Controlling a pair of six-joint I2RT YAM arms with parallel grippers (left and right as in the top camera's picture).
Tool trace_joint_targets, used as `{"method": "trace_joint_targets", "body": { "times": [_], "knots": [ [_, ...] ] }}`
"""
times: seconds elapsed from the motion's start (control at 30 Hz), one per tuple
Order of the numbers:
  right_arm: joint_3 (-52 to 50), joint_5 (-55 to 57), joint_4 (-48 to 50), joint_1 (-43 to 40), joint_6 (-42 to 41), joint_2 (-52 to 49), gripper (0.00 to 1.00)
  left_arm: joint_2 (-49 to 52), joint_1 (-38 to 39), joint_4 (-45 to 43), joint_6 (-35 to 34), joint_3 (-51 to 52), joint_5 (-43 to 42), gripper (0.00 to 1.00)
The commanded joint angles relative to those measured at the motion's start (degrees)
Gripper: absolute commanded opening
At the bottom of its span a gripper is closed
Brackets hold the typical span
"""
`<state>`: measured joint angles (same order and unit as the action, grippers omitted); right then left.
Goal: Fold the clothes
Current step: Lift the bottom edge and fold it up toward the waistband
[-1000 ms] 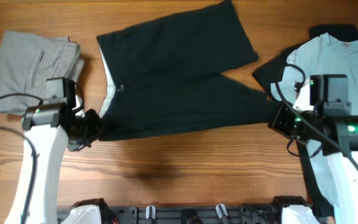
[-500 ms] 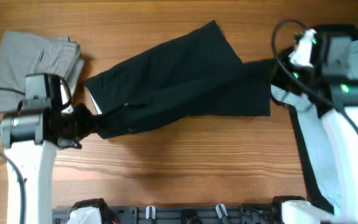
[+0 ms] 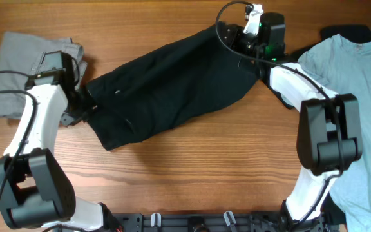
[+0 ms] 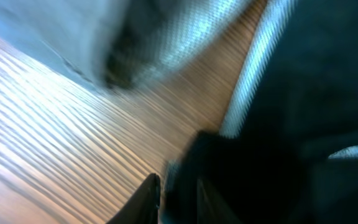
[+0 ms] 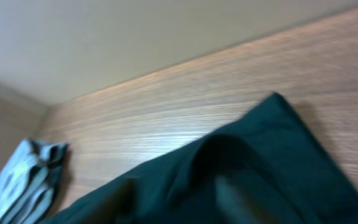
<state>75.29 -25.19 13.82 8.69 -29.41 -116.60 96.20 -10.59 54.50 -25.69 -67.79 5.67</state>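
A pair of black shorts (image 3: 172, 77) lies doubled over lengthwise, running diagonally from near left to far right. My left gripper (image 3: 87, 103) is at its waistband end. In the left wrist view its fingertips (image 4: 149, 194) stand a narrow gap apart with black cloth (image 4: 303, 124) between them; motion blur hides whether they still pinch it. My right gripper (image 3: 232, 33) hovers at the far leg end. In the right wrist view its jaws (image 5: 182, 199) stand wide apart above the dark fabric (image 5: 272, 143), holding nothing.
Folded grey trousers (image 3: 24, 64) lie at the far left, close to my left arm, and show at the left edge (image 5: 30, 174) of the right wrist view. A light blue T-shirt (image 3: 359, 96) lies spread on the right over a black garment (image 3: 346, 31).
The right gripper carried the near leg end up and over to the far side, then opened. The left gripper moved toward the far side with the waistband, and its jaws have parted slightly.
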Motion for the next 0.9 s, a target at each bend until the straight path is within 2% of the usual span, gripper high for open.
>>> {"method": "trace_joint_targets", "body": {
  "times": [0.0,0.03,0.1,0.2,0.27,0.33,0.5,0.57,0.67,0.7,0.73,0.77,0.87],
  "knots": [
    [1.3,2.7,-1.2,-1.2,1.2,-1.0,0.89,0.5,-1.4,-3.4,1.4,0.0,1.3,0.65],
    [1.3,1.6,-3.1,-1.7,2.8,-0.4,0.95,0.5,-1.4,-4.2,3.2,0.0,-0.7,0.66],
    [1.3,0.7,-11.1,-3.4,6.6,1.4,0.99,0.5,-1.4,-5.0,6.3,0.0,-3.8,0.71],
    [1.3,1.0,-24.2,-5.2,16.5,2.8,1.00,0.6,-1.4,-4.9,10.6,0.0,-4.8,0.86],
    [1.3,9.6,-34.9,-6.1,20.1,2.8,1.00,0.6,-1.4,-4.5,10.7,0.0,-5.0,0.89],
    [1.2,18.5,-40.9,-7.0,20.2,2.6,1.00,0.6,-1.4,-2.3,10.8,0.0,-8.1,0.86],
    [1.1,13.4,-42.4,-7.5,20.3,2.3,0.99,0.5,-1.4,4.3,13.6,0.0,-11.0,0.88],
    [1.1,7.3,-42.3,-7.5,20.3,1.7,0.89,0.5,-1.4,5.6,14.6,0.0,-11.0,0.89],
    [-0.2,2.4,-39.0,-6.9,18.4,-0.3,0.88,0.5,-1.4,5.8,15.0,0.0,-11.0,0.88],
    [-0.7,1.2,-38.0,-6.6,17.8,-1.8,0.63,0.5,-1.4,5.8,15.1,0.0,-11.0,0.88],
    [-0.7,1.2,-38.7,-6.5,17.2,-2.7,0.15,0.5,-1.4,5.8,15.1,0.0,-11.0,0.88],
    [-0.7,1.1,-39.9,-6.5,17.1,-2.8,0.04,0.5,-1.4,5.9,15.1,0.0,-11.0,0.88],
    [-0.7,4.8,-52.1,-6.6,16.5,-0.5,0.05,0.5,-1.4,6.7,16.5,0.0,-11.0,0.87]
  ]
}}
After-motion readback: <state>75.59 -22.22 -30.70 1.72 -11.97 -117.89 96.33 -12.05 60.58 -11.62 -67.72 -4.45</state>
